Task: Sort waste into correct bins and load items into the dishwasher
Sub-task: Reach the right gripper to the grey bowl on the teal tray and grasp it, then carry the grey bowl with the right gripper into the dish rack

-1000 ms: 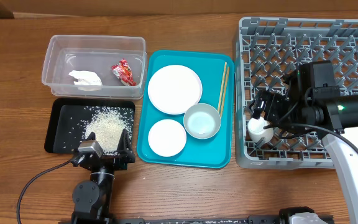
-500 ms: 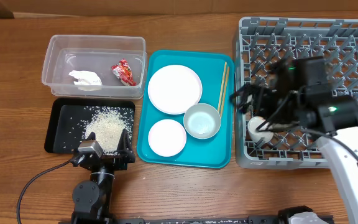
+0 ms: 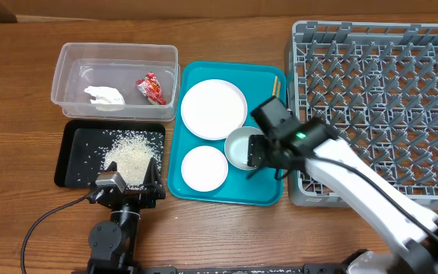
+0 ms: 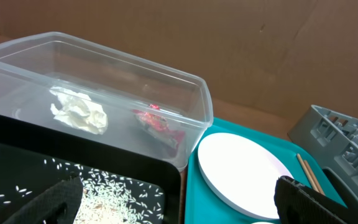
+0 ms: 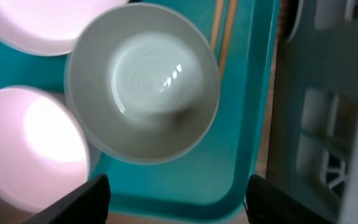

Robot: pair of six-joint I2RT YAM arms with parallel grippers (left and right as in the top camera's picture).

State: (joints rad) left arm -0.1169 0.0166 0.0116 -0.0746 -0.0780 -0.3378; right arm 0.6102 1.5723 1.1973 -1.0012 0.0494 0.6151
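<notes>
No text, label, brand, number or sign can be read in any of the views. The crumpled red snack wrapper (image 3: pixel 151 87), lying in the clear plastic tub (image 3: pixel 67 57), shows pale patches that may be print. They are too small and creased to make out from overhead, and blurred through the tub wall in the left wrist view.

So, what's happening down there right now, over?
Right fingers open, hovering over the bowl on the teal tray. Left fingers open, empty, parked at the black tray. Nothing blocking the bowl; chopsticks lie alongside.
</notes>
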